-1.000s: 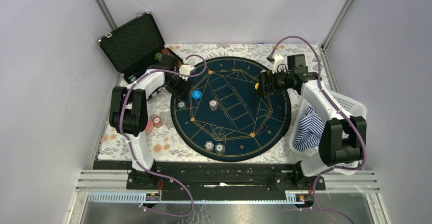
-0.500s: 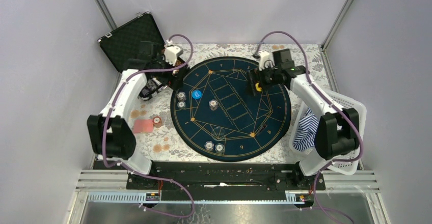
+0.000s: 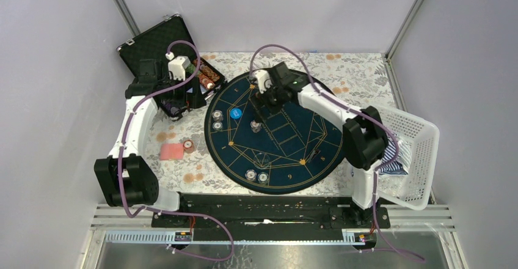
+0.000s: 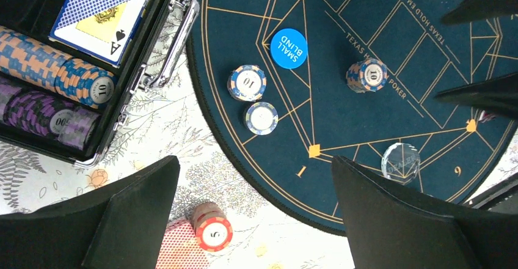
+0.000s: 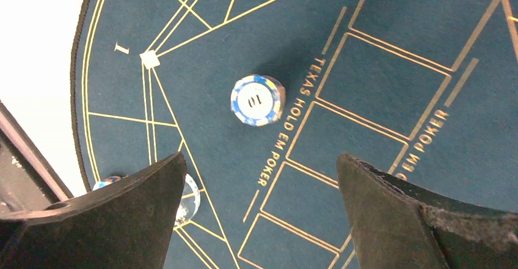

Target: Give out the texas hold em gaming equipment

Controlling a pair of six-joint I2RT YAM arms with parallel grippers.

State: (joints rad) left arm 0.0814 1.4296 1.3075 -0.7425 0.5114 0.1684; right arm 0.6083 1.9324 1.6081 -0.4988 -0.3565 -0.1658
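Left hand (image 4: 255,162) open by case (image 4: 157,58), right hand (image 5: 261,156) — above chips (image 5: 257,101)

On table (image 3: 360,73): poker mat (image 3: 305,136), case (image 3: 153,49), basket (image 3: 423,129), seemingly red card (image 3: 172,151).

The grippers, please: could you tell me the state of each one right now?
Left gripper: open, holding nothing.
Right gripper: open, holding nothing.
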